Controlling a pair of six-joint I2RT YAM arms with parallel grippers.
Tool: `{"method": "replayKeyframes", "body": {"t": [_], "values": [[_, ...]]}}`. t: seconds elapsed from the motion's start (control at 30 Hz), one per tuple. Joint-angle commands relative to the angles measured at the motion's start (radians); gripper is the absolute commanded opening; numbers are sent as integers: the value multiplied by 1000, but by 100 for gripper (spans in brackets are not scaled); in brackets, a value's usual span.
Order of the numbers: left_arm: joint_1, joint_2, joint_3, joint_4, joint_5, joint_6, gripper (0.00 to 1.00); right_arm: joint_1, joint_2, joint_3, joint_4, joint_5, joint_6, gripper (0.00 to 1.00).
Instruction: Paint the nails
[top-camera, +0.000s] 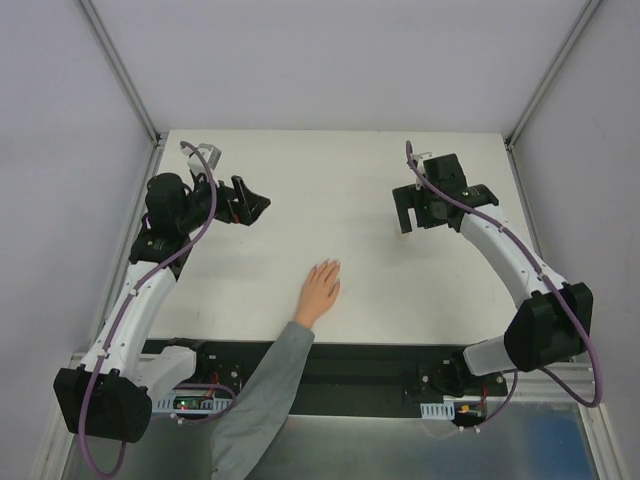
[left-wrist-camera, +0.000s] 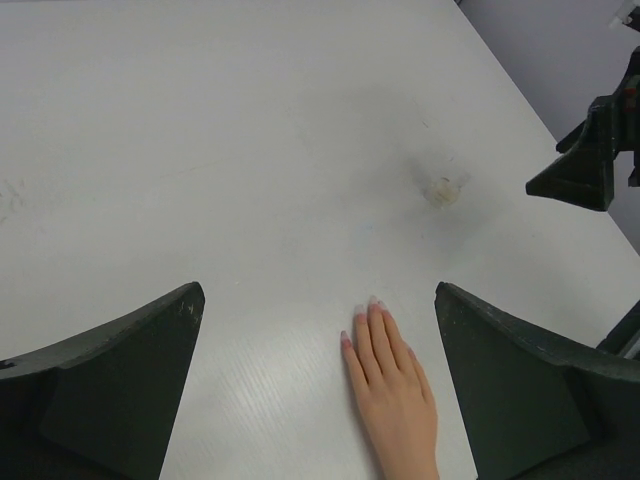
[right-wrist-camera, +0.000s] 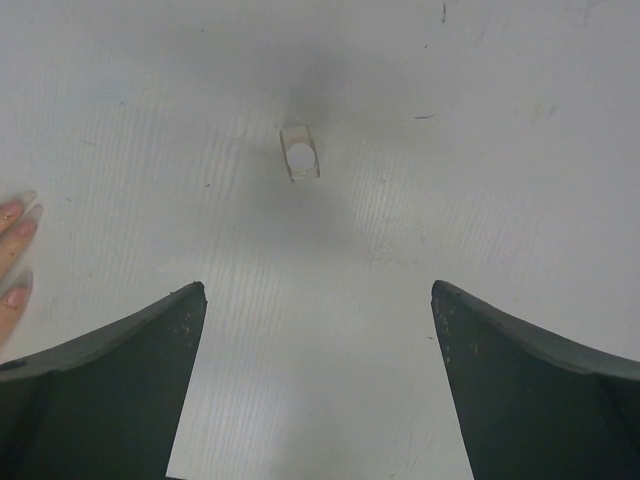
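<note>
A pale hand (top-camera: 322, 290) lies flat, palm down, on the white table (top-camera: 330, 170). It sits near the near edge, about midway between the two arms. Its fingers are held together and point to the far side, leaning a little right. A grey sleeve (top-camera: 268, 385) runs from the wrist back over the near edge.

The nails (left-wrist-camera: 372, 300) tip those fingers, so they are at the far end of the hand, close to the middle of the table. From the left wrist they show as small, pale pink ovals. From above they are too small to make out.

The left claw (left-wrist-camera: 318, 290) is spread as wide as it goes and has hold of nothing. It hangs above the table to the far left of the hand, well apart from it, and faces the hand.

The right claw (right-wrist-camera: 313, 287) is also wide open with nothing between its fingers. It hangs over the far right part of the table, well apart from the hand.

A small see-through whitish bottle (right-wrist-camera: 300, 155) rests on the table just ahead of the right claw, touched by nothing. It is to the far right of the nails.
</note>
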Motion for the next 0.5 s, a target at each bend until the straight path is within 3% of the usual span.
{"method": "replayKeyframes", "body": {"t": [0.0, 0.47], "values": [[-10, 25, 49, 13, 78, -34, 99, 4, 52, 69, 24, -56, -57, 99], [-10, 68, 65, 2, 138, -58, 99, -22, 309, 138, 96, -89, -52, 65]]}}
